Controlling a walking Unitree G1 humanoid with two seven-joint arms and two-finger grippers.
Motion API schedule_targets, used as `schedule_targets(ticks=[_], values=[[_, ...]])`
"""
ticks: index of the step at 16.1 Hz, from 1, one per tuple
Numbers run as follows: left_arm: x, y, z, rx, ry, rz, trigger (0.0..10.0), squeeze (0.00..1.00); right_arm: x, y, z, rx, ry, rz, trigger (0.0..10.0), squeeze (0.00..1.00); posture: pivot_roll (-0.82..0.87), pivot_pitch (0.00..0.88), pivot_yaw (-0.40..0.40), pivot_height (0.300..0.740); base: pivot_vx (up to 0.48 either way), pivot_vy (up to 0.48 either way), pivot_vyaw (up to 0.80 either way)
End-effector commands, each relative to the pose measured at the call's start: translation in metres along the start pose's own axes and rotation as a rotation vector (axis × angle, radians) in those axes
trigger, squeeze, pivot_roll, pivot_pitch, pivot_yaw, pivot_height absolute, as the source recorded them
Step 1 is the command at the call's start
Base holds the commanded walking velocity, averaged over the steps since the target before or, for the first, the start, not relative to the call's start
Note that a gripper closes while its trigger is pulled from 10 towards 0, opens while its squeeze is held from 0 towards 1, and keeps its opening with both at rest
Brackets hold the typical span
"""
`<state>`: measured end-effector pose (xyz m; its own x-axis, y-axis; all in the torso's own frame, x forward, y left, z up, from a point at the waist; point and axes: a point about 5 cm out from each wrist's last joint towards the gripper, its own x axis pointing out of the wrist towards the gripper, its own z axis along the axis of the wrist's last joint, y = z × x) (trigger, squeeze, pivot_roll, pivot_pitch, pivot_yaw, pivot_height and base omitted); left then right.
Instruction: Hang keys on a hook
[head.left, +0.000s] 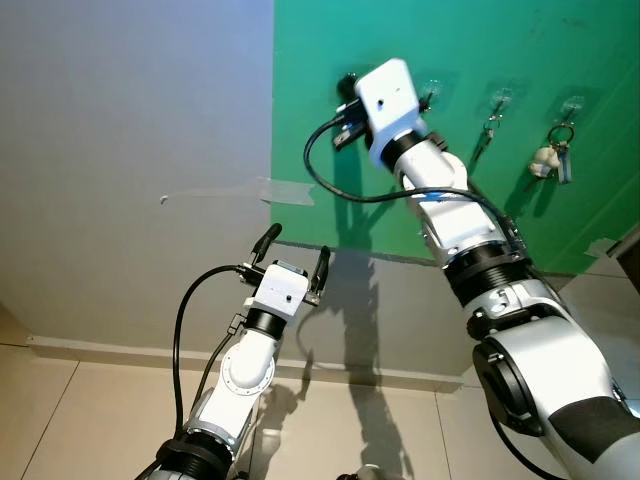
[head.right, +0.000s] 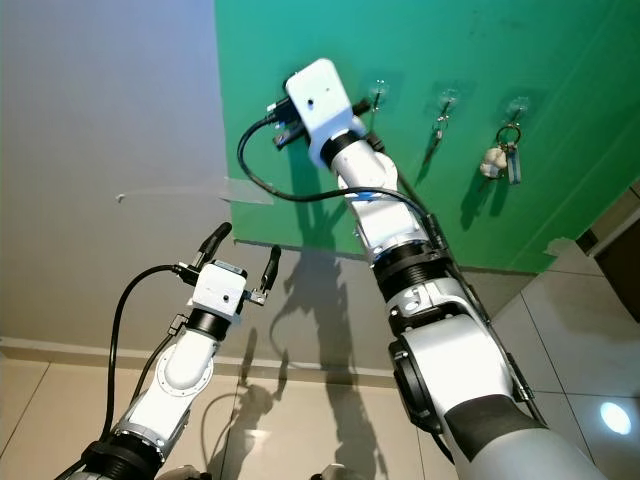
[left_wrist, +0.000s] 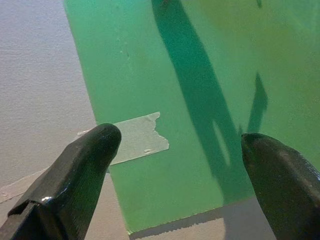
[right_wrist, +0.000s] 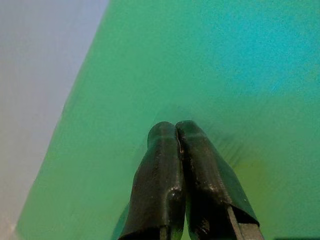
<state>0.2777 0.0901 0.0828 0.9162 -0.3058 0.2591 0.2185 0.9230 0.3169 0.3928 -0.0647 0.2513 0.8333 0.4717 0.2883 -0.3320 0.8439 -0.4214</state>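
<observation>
A green panel (head.left: 460, 40) on the wall carries three clear hooks in a row. A bunch of keys with a white charm (head.left: 552, 158) hangs from the right hook (head.left: 572, 103). Something small dangles from the middle hook (head.left: 500, 98). The left hook (head.left: 430, 92) sits just beside my raised right wrist. My right gripper (right_wrist: 176, 125) is shut, its tips close to the green panel, and nothing shows between its fingers. Lower down, my left gripper (head.left: 293, 255) stands open in front of the panel's bottom left corner, holding nothing.
The grey wall (head.left: 130, 150) is left of the panel, with a strip of tape (head.left: 285, 190) across the panel's edge. Below run a baseboard (head.left: 120, 352) and beige floor tiles (head.left: 90, 420). The arms cast shadows on the wall.
</observation>
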Motion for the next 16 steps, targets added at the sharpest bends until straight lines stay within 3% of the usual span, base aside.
schedule_targets(ticks=[1, 8, 11, 16], values=[[0.001, -0.003, 0.002, -0.004, -0.005, -0.005, 10.0, 0.0, 0.002, -0.009, 0.011, -0.022, -0.052, -0.035, 0.0, 0.0, -0.08, 0.0, -0.117, 0.723, 0.0, 0.0, 0.0], [0.0, -0.005, 0.003, -0.004, -0.004, -0.004, 10.0, 0.0, 0.0, -0.005, 0.003, -0.014, -0.036, -0.026, 0.0, 0.0, -0.07, 0.0, -0.121, 0.723, 0.0, 0.0, 0.0], [0.0, -0.004, 0.003, -0.005, -0.004, 0.0, 10.0, 0.0, -0.001, 0.0, -0.008, 0.049, 0.022, -0.014, 0.0, 0.0, -0.07, 0.0, -0.124, 0.723, 0.0, 0.0, 0.0], [0.0, -0.004, 0.004, -0.005, -0.006, 0.0, 10.0, 0.0, -0.002, 0.003, -0.016, 0.062, 0.051, -0.006, 0.0, 0.0, -0.07, 0.0, -0.124, 0.723, 0.0, 0.0, 0.0]])
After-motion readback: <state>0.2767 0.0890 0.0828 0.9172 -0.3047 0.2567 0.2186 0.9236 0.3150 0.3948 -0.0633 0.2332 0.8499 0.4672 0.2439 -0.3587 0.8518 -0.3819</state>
